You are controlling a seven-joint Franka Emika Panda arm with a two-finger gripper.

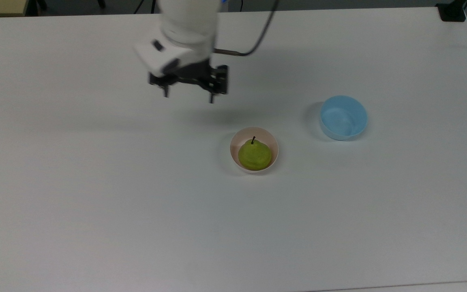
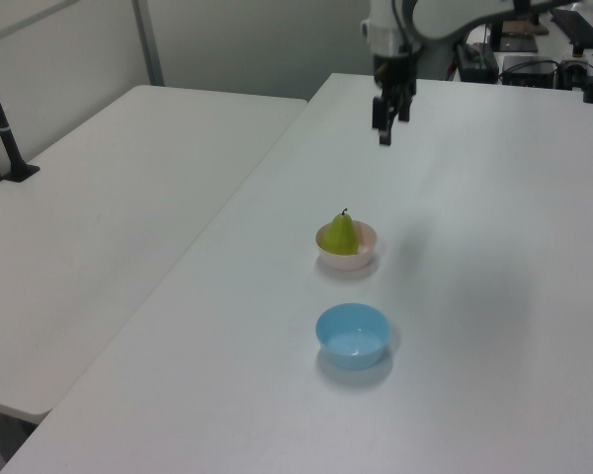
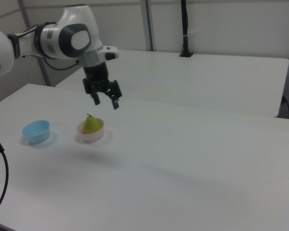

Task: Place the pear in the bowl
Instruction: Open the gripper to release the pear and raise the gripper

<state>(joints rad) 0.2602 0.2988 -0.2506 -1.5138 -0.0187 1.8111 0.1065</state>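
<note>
We see the pear [image 1: 254, 155] sitting upright, stem up, inside the pink bowl [image 1: 269, 139] near the middle of the bench [image 1: 95, 202]. Our tool [image 1: 188, 96] hangs released and empty above the bench toward its far edge in the top view. A blue bowl [image 1: 343, 117] stands apart, nearer the top view's right edge.

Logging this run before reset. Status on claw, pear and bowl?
Claw open, empty, raised clear of the bowls. Pear upright in pink bowl. Blue bowl empty, apart. Nothing in the way.
</note>
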